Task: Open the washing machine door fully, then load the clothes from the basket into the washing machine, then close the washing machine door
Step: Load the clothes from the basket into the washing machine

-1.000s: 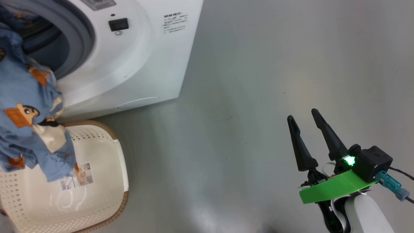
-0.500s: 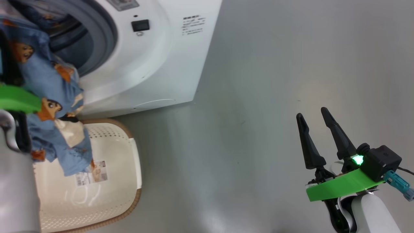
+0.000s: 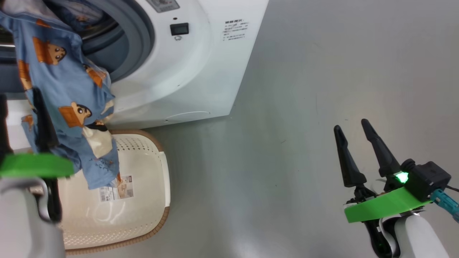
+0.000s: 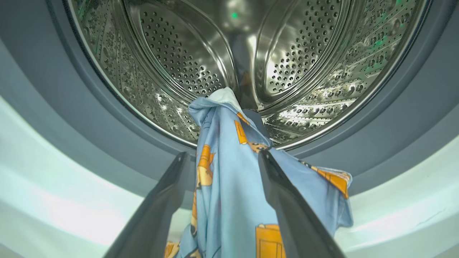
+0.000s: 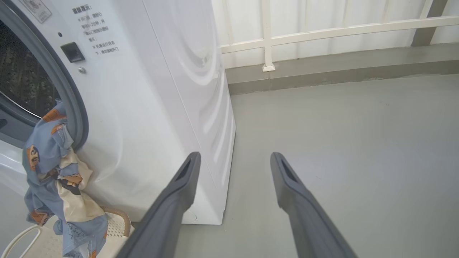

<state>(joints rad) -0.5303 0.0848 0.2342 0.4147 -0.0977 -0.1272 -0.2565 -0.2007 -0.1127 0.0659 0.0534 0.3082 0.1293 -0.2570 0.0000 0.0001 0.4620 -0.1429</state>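
The white washing machine (image 3: pixel 186 71) stands at the upper left with its mouth open; its door is out of view. The blue bear-print clothes (image 3: pixel 61 79) hang out of the steel drum (image 4: pixel 179 53) over the grey gasket and down above the cream basket (image 3: pixel 143 200). My left gripper (image 3: pixel 19 96) is open in front of the mouth, and the clothes (image 4: pixel 229 200) trail loosely between its fingers (image 4: pixel 287 200). My right gripper (image 3: pixel 350 124) is open and empty over bare floor, far to the right. The right wrist view shows the clothes (image 5: pixel 46 157) drooping onto the basket (image 5: pixel 114 222).
Grey floor (image 3: pixel 287 89) stretches to the right of the machine. A low kerb and a white railing (image 5: pixel 322 32) run behind the machine (image 5: pixel 143 107). The basket sits on the floor right against the machine's front.
The head camera has swung, shifting the whole picture right. My left gripper has come into view, drawing back from the drum mouth. The clothes still hang over the lip. The right arm holds still.
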